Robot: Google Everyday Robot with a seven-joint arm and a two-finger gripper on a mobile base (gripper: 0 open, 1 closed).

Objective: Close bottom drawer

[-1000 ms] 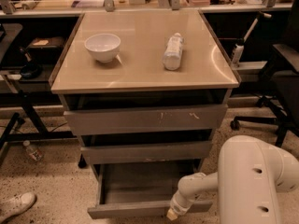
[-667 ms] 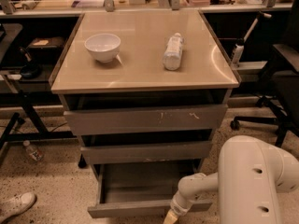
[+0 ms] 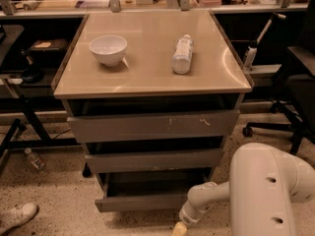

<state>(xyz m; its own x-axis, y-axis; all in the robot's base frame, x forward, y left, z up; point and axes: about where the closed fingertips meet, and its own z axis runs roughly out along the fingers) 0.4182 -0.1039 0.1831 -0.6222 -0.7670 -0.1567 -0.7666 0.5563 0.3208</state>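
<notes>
Low at the bottom edge of the view, the gripper [image 3: 179, 228] is partly cut off, and whether it is open or closed cannot be told. It sits just in front of the bottom drawer [image 3: 147, 201], near that drawer's right end. The drawer stands pulled partway out, its grey box interior showing. The white arm [image 3: 209, 199] slants down-left from a bulky housing [image 3: 268, 191]. On the cabinet top [image 3: 147, 77], a white bowl [image 3: 108, 48] stands upright and a bottle [image 3: 182, 54] lies on its side.
</notes>
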